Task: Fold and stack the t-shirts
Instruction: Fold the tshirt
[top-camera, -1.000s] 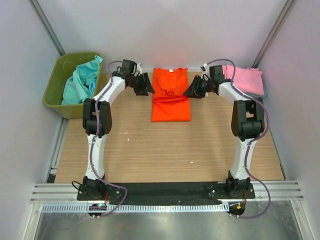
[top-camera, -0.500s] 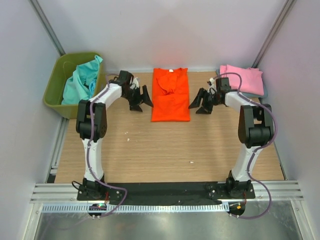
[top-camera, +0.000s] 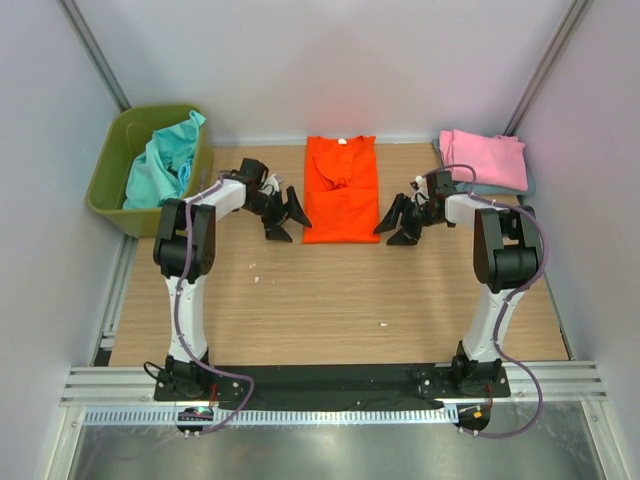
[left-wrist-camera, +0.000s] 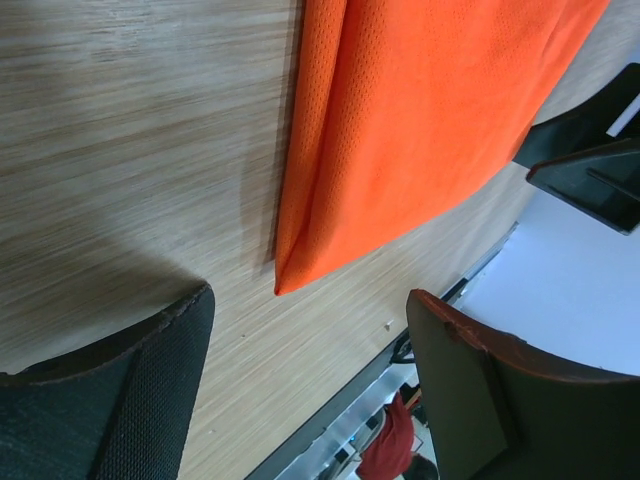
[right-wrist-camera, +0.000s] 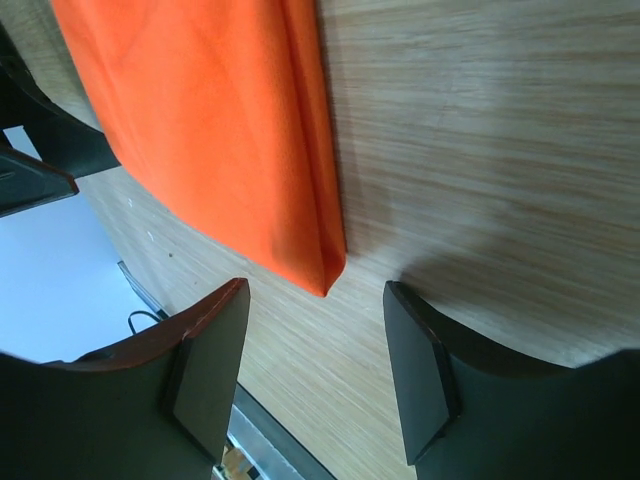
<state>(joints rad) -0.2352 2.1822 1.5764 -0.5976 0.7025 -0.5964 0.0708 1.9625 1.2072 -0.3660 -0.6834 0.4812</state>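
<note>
Crumpled teal t-shirts (top-camera: 160, 165) are being held in the olive plastic bin (top-camera: 104, 178). The rectangular, mesh-knit orange t-shirt (top-camera: 341, 195) is being flanked by the left gripper (top-camera: 288, 220) and right gripper (top-camera: 395, 230), both spread.

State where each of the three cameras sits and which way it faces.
Top external: above and behind the arms, looking down on the table, orange t-shirt and both arms.
Left wrist: on the left hand, facing the shirt's near left corner; own fingers show.
Right wrist: on the right hand, facing its near right corner; own fingers show.
Shared: all three show the orange t-shirt.
</note>
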